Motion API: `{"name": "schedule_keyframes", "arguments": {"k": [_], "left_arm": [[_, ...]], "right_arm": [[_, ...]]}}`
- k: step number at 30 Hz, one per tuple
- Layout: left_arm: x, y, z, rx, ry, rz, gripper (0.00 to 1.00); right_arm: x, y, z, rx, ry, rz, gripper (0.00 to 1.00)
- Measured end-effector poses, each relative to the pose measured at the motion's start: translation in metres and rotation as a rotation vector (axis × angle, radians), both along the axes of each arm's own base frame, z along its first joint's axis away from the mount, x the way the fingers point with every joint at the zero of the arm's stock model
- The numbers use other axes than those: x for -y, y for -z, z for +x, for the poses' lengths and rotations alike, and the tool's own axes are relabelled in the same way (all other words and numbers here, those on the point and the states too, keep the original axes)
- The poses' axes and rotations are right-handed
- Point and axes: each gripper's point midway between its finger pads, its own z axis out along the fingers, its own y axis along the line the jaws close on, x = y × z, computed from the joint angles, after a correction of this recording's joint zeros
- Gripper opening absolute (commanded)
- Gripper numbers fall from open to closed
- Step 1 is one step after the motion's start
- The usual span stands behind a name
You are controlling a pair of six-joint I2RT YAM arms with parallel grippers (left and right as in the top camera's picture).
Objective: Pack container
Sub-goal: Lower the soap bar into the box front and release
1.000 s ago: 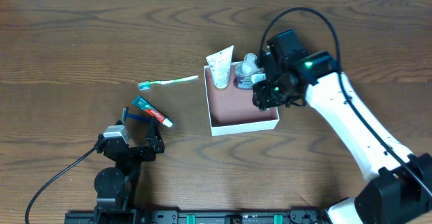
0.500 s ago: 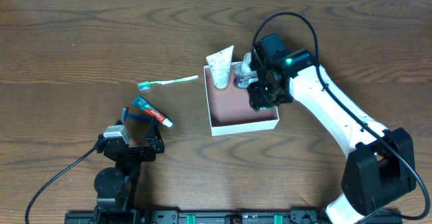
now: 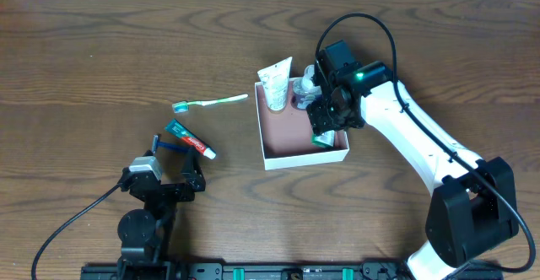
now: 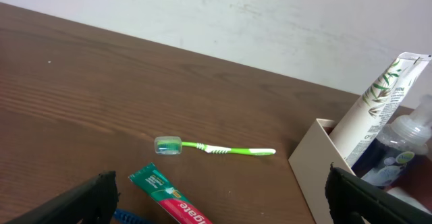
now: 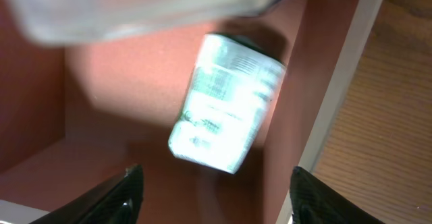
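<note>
Over on the near left, the left gripper (image 4: 219,207) is hovering well above the table with its fingers spread wide and nothing between them. Just ahead of it a red-and-green toothpaste tube (image 3: 190,139) is lying flat, and a little farther off a green plastic toothbrush with a clear cap (image 3: 211,102) is lying on the dark wooden table (image 3: 84,52).

To the right of those, around the middle of the table, the shallow square white cardboard box with a reddish-brown inside (image 3: 287,128) is standing open. A white squeeze tube (image 3: 276,84) is leaning up in its far-left corner. A clear bottle with dark liquid (image 3: 305,90) is standing beside the tube.

The box is looking light and thin-walled – I'd judge it slides easily on the wood and its sides give if pinched hard. A corner, or a wall close to a corner, would be the stiffest place to take hold.

The right gripper (image 5: 219,197) is hovering over the box's near-right corner, fingers parted and gripping nothing. Below them a small flat white-and-green packet (image 5: 226,102) is showing, blurred – whether it is resting on the floor I cannot tell.
</note>
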Motion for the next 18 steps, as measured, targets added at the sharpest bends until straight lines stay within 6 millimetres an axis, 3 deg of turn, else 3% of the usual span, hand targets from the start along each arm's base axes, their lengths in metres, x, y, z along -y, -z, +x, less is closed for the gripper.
{"name": "schedule_keyframes", "arguments": {"k": [6,12,15,18], "left_arm": [[0.000,0.000,0.000,0.000,0.000,0.000,0.98],[0.000,0.000,0.000,0.000,0.000,0.000,0.98],[0.000,0.000,0.000,0.000,0.000,0.000,0.98],[0.000,0.000,0.000,0.000,0.000,0.000,0.98]], "right_arm": [[0.001,-0.001,-0.003,-0.014,0.000,-0.005,0.73],[0.009,-0.009,-0.019,-0.059,0.002,-0.025,0.75],[0.013,-0.026,-0.021,-0.023,0.013,-0.005,0.76],[0.023,-0.058,-0.019,0.063,0.040,0.036,0.79]]}}
